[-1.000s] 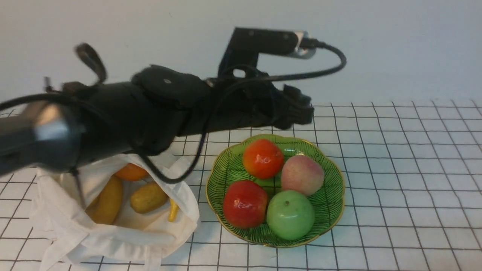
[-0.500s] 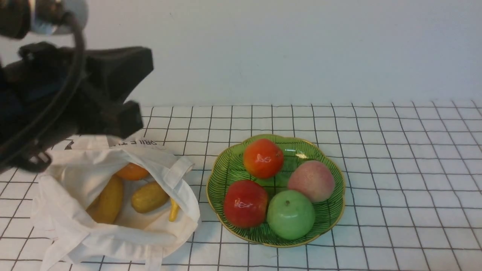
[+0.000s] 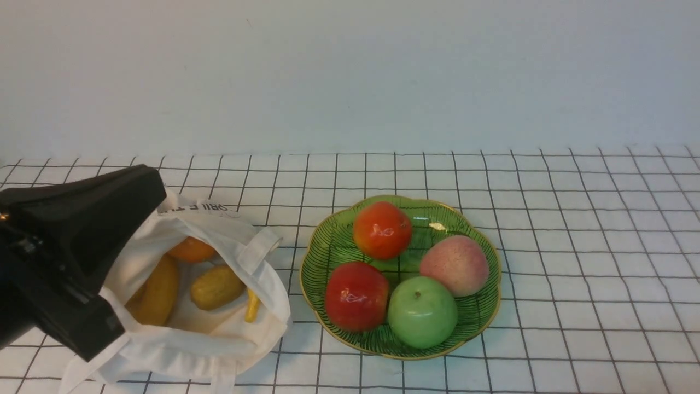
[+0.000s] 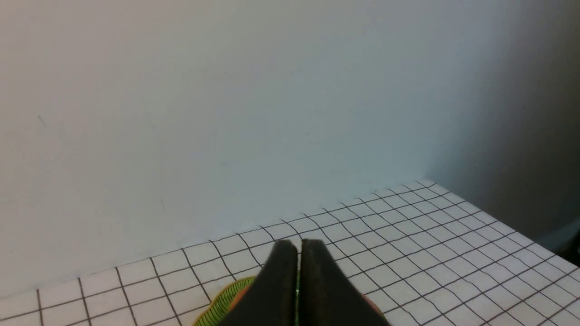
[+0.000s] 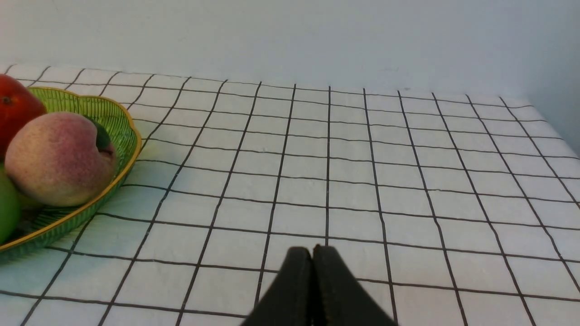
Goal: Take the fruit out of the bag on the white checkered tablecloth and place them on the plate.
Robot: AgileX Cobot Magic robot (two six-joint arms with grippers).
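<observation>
You are between picks. The matte pink-red peach [image 3: 454, 265] sits at the right of the shallow green gold-rimmed plate [image 3: 328, 246], mid-frame in the front view. It touches a green apple [image 3: 422, 312] and lies close to a glossy red apple [image 3: 355, 295] and a red-orange fruit [image 3: 381, 230]. The floppy off-white cloth bag [image 3: 180, 350] lies at the lower left on the white checkered tablecloth [image 3: 574, 246], just beside the plate, with its mouth open toward the camera. Inside it you can see the round orange [image 3: 190, 250] at the back, two oblong yellow-brown fruits [image 3: 216, 287] [image 3: 158, 290], and a thin yellow piece [image 3: 251, 305] against the right wall. So I judge roughly half the work is left. Your left gripper [image 4: 297, 246] is clenched on nothing, its fingertips nearly meeting. Its camera looks out across the cloth toward the wall, not down into the bag. The black left arm [image 3: 65, 246] covers the bag's left side in the front view. The right gripper [image 5: 311, 251] is also closed and empty, low over bare cloth at the plate's far side. Next, draw the closed left gripper back to the left, away from the bag; after that, spread its jaws, tip the wrist down into the bag's mouth and take the exposed oblong fruit nearest the middle. Keep the fingers off the loose fabric and the handle.
</observation>
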